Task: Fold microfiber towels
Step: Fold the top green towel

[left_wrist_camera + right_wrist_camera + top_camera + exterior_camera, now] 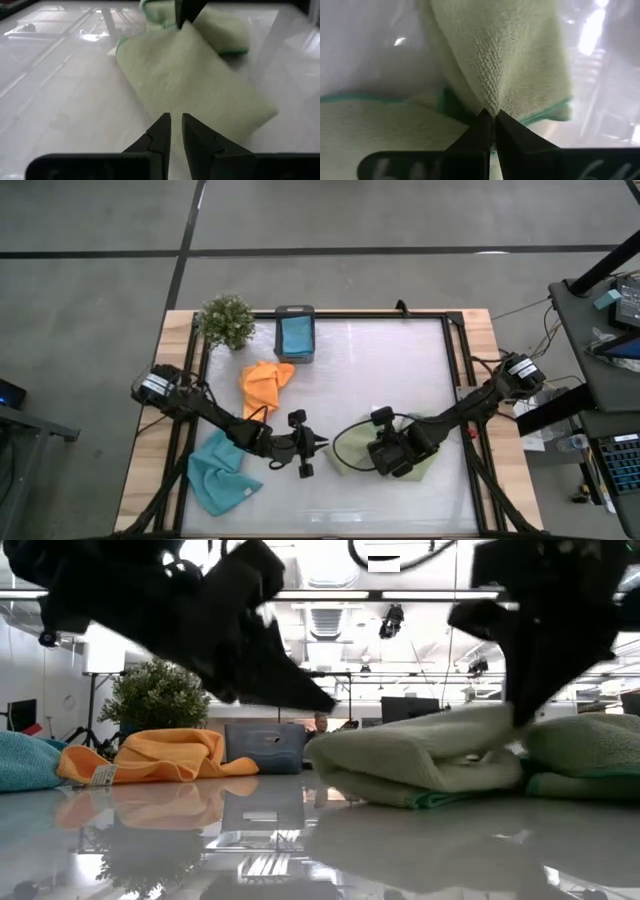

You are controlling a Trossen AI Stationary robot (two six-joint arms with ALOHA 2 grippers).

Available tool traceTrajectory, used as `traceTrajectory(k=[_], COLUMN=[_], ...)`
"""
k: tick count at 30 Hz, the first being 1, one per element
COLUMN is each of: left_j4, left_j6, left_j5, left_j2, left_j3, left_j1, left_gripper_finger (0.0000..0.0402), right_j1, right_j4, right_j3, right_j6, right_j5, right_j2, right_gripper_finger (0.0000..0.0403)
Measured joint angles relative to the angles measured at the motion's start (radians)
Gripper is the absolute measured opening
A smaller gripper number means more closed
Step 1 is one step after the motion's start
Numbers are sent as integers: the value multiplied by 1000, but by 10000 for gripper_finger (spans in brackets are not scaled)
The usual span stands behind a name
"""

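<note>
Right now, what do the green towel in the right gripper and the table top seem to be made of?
Green towel: soft looped microfibre, matte, with a fuzzy nap and a stitched darker green edge. Table top: a hard, glossy white sheet, perhaps plastic or glass; it mirrors the lamps and cloths.

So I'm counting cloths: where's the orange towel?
High view: orange towel lies on the table's left half, between the potted plant and the left-arm-side blue towel.
</note>
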Motion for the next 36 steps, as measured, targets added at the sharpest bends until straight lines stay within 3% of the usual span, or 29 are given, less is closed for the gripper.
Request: traceTrajectory(k=[8,18,32,36], left_j4=[34,34,6,6], left_j6=[27,40,14,14], left_j5=[9,87,112,112], left_j2=[79,171,171,171], left_j3=[52,97,97,99], left_j1=[23,46,55,55], left_gripper_finger=[33,33,33,33], right_j1=[-1,-1,-15,-15], right_j4=[76,81,-149,-43], right_j3=[-75,-69,47,43], right_j6=[10,25,140,141], right_j5=[-45,-56,-71,74], right_j2=[6,2,-52,-92], right_gripper_finger=[9,10,109,117])
